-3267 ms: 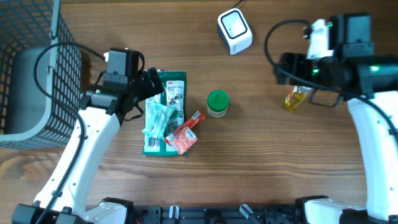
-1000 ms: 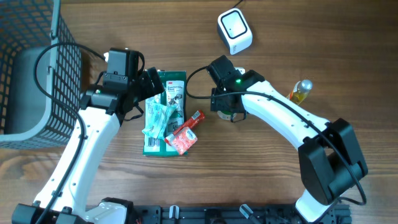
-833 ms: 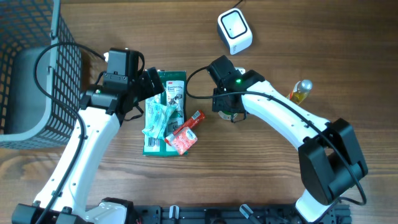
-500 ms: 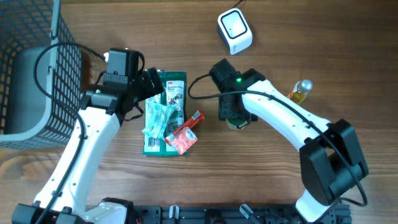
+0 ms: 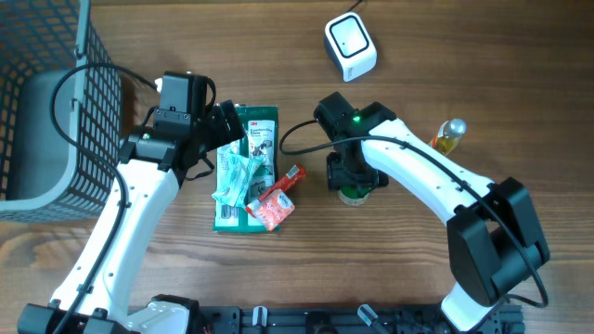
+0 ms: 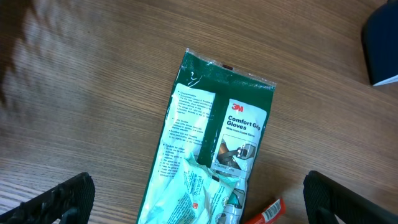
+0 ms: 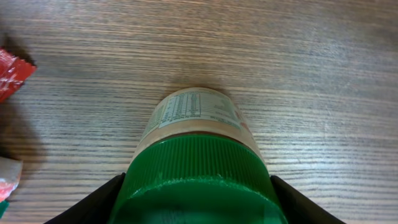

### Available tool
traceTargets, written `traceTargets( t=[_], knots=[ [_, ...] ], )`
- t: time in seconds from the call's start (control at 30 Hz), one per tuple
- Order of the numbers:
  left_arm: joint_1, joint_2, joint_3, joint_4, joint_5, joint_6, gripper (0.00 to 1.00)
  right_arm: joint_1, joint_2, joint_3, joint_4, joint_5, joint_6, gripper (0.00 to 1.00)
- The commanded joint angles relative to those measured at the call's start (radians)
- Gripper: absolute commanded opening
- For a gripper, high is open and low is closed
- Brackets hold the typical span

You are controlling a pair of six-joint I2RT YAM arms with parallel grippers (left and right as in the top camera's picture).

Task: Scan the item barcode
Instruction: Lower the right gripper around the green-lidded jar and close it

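Note:
A jar with a green ribbed lid point(image 7: 199, 180) and a pale printed label point(image 7: 196, 115) fills the right wrist view. My right gripper point(image 7: 198, 202) is shut on the lid, one dark finger pressed against each side. From overhead the right gripper point(image 5: 348, 174) covers most of the jar point(image 5: 355, 194), right of the packets. The white scanner point(image 5: 350, 46) sits at the far edge of the table, well apart from the jar. My left gripper point(image 6: 202, 199) hangs open above the green gloves packet point(image 6: 224, 130), holding nothing.
A pale crinkled packet point(image 5: 237, 176) and a red sachet point(image 5: 276, 199) lie on the gloves packet point(image 5: 255, 130). A small yellow bottle point(image 5: 447, 135) lies at the right. A black wire basket point(image 5: 56, 102) fills the left edge.
The right arm came from the yellow bottle to the jar, took it by the lid and carried it toward the near right. The left arm has not moved.

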Motion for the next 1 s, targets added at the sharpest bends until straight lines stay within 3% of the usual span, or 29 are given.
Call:
traceTargets(
  t=[0.0, 0.13, 0.17, 0.27, 0.3, 0.4, 0.47, 0.73, 0.87, 0.93, 0.97],
  knots=[
    [0.005, -0.002, 0.001, 0.003, -0.010, 0.008, 1.00, 0.002, 0.018, -0.018, 0.022, -0.030, -0.082, 0.68],
    [0.005, -0.002, 0.001, 0.003, -0.010, 0.008, 1.00, 0.002, 0.018, -0.018, 0.060, -0.066, -0.147, 0.72],
    [0.005, -0.002, 0.001, 0.003, -0.010, 0.008, 1.00, 0.002, 0.018, -0.018, 0.060, -0.066, -0.147, 0.82],
    [0.005, -0.002, 0.001, 0.003, -0.010, 0.008, 1.00, 0.002, 0.018, -0.018, 0.057, -0.069, -0.106, 1.00],
    [0.005, -0.002, 0.001, 0.003, -0.010, 0.008, 1.00, 0.002, 0.018, -0.018, 0.054, -0.069, -0.076, 1.00],
    [0.005, -0.002, 0.001, 0.003, -0.010, 0.008, 1.00, 0.002, 0.018, -0.018, 0.043, -0.076, 0.079, 0.83],
    [0.005, -0.002, 0.001, 0.003, -0.010, 0.008, 1.00, 0.002, 0.018, -0.018, 0.043, -0.092, 0.095, 0.80],
    [0.005, -0.002, 0.001, 0.003, -0.010, 0.008, 1.00, 0.002, 0.018, -0.043, 0.093, -0.087, -0.118, 0.76],
    [0.005, -0.002, 0.001, 0.003, -0.010, 0.008, 1.00, 0.002, 0.018, -0.123, 0.197, -0.088, -0.139, 0.81],
    [0.005, -0.002, 0.001, 0.003, -0.010, 0.008, 1.00, 0.002, 0.018, -0.125, 0.214, -0.098, -0.132, 1.00],
    [0.005, -0.002, 0.001, 0.003, -0.010, 0.008, 1.00, 0.002, 0.014, -0.117, 0.211, -0.100, -0.114, 1.00]
  ],
)
